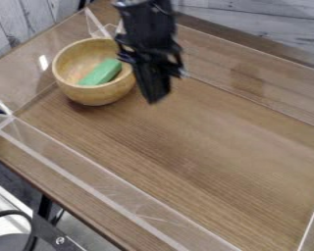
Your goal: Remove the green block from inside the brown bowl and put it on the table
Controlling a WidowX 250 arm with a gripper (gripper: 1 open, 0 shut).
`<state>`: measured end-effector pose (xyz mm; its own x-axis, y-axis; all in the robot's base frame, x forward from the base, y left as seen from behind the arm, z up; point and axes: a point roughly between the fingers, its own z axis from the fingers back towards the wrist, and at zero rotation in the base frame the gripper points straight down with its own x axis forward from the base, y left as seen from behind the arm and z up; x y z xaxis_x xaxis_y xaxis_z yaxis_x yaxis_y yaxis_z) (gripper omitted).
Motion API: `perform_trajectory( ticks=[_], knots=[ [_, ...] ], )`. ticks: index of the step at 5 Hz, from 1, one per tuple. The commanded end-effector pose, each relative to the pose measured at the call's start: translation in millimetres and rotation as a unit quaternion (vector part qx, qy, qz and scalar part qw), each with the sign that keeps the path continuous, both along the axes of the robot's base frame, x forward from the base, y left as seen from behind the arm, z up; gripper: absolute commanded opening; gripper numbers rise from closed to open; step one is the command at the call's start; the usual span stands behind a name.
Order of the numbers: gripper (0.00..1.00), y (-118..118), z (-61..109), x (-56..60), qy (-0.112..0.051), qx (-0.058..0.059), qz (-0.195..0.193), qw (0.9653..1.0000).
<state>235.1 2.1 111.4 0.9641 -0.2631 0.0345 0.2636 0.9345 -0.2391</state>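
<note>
My claw [154,94] hangs in the upper middle of the frame, pointing steeply down at the counter [212,147], its dark fingers pressed together into one narrow tip with nothing between them. The tip sits just right of the brown bowl [91,86], over bare wood; whether it touches the surface I cannot tell (the picture is a bit soft there). My arm rises from it toward the top edge of the frame, crossing in front of the bowl's right rim.

The green block [105,71] lies inside the brown bowl, on the paler inner floor, tilted on a diagonal with its upper end toward the bowl's right wall. The bowl itself stands upright in the upper left of the frame, near the clear raised edge [42,147] that runs around the counter. The rest of the wood-grain top, spreading to the lower right, carries nothing else that I can see.
</note>
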Motion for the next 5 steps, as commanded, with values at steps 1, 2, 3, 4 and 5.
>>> perform_trajectory(
  ticks=[1,2,3,4,5],
  knots=[
    [0.00,-40,3.2,-1.2,-0.018,0.009,-0.038,0.9991],
    [0.00,-32,-6.8,4.2,-0.005,0.012,-0.020,0.9997],
    [0.00,-29,-22.0,12.3,0.010,0.016,-0.005,0.9998],
    [0.00,-22,-35.3,16.5,0.024,0.025,-0.023,0.9991],
    [0.00,-10,-44.4,18.8,0.036,0.032,-0.037,0.9981]
  ],
)
